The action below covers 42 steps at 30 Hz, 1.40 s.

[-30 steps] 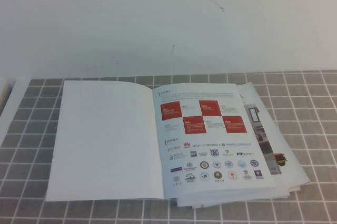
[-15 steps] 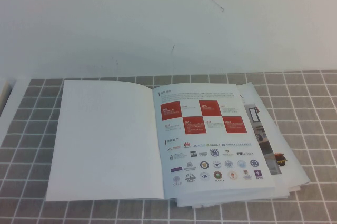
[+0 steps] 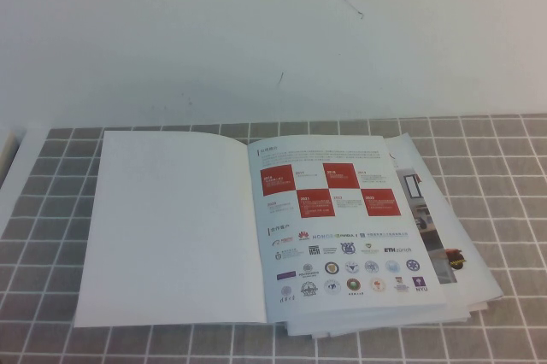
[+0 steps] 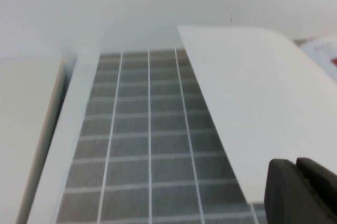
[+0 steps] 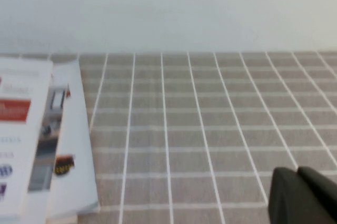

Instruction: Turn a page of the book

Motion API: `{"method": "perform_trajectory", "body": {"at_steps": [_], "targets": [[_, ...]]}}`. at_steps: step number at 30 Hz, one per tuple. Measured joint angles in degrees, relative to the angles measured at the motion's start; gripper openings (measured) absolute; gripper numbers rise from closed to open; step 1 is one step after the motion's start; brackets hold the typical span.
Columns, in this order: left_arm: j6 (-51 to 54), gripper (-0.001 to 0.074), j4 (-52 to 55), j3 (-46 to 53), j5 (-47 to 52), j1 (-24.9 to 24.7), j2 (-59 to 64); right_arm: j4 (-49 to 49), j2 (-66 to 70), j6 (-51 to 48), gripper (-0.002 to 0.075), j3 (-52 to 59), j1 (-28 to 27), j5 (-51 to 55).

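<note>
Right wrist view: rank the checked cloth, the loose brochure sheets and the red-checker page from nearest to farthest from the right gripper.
1. Checked cloth: under and around the right gripper.
2. Loose brochure sheets: sticking out from under the book's right side.
3. The page: on top, beyond the sheets' edge.
The left gripper hangs by the book's left edge.

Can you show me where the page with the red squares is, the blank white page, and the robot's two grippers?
the page (image 3: 338, 227), high view, middle of the printed sheet.
blank white sheet (image 3: 175, 227), high view, its middle.
left gripper (image 4: 301, 190), left wrist view, dark fingertips.
right gripper (image 5: 304, 195), right wrist view, dark fingertips.
</note>
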Motion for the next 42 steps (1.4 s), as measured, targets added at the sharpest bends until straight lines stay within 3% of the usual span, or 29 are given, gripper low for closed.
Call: {"method": "perform_trajectory", "body": {"at_steps": [8,13,24,33,39,42], "targets": [[0.1,-0.0004,0.2,0.0,-16.8,0.0,0.0,1.7,0.0,0.4,-0.0002,0.0,0.0,-18.3],[0.0,-0.0004,0.2,0.0,-26.9,0.0,0.0,2.3,0.0,6.2,-0.0002,0.0,0.0,-28.2],[-0.6,-0.0004,0.1,0.0,-36.6,0.0,0.0,2.8,0.0,8.9,-0.0002,-0.1,0.0,-30.4],[0.7,-0.0004,0.1,-15.2,-13.9,0.0,2.6,-5.6,1.4,8.9,-0.0003,-15.2,0.0,-8.5],[0.9,-0.0004,0.1,-27.8,2.9,0.0,16.7,-3.6,15.5,7.8,-0.0003,-27.1,0.0,4.9],[0.9,-0.0004,-2.0,-31.5,5.6,0.0,26.0,1.5,24.1,-0.4,-0.0003,-31.0,0.0,7.9]]}}
